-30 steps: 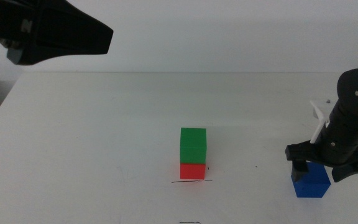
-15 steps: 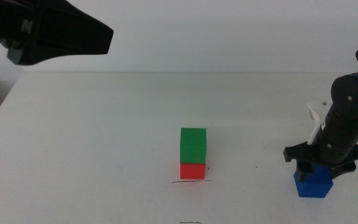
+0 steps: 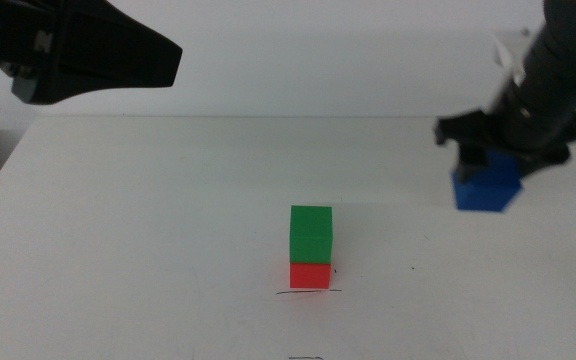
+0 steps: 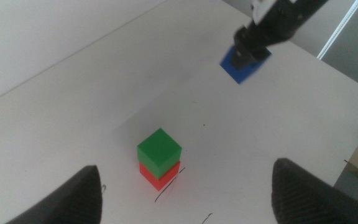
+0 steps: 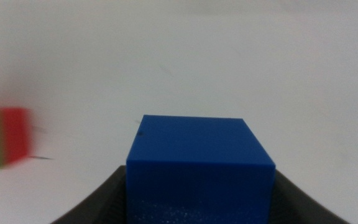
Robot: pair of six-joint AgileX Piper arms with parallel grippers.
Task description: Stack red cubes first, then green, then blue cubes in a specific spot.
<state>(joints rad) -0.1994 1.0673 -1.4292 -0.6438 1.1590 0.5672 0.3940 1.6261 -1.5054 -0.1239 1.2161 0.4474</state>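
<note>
Right gripper [image 3: 490, 168]: we have its two dark jaws clamped on the blue cube [image 3: 487, 187], one on each side face, and the cube hangs clear of the table, up on the right side of the middle view.
Left gripper [image 4: 185, 186]: we keep it waiting high over the left side, jaws spread wide with nothing between them.
Stack: the green cube [image 3: 311, 235] sits squarely on the red cube [image 3: 310, 275], the two touching and edges roughly lined up.
Mark: the thin black pen line [image 3: 308, 292] runs just in front of the red cube's base.
Key relation: the stack lies well apart from our right gripper, toward the middle of the table and lower down; the blue cube has no long axis to mind, but its faces look slightly turned against the green top.
Nearer arm: the right one, and it already carries the load.
Next move, as we judge it: carry across, square up, lower onto the green top.
Surface: a plain white tabletop [image 3: 148, 220], matte, with a few tiny dark specks.
Room: pale wall behind, and a dark gap past the table's edge.
</note>
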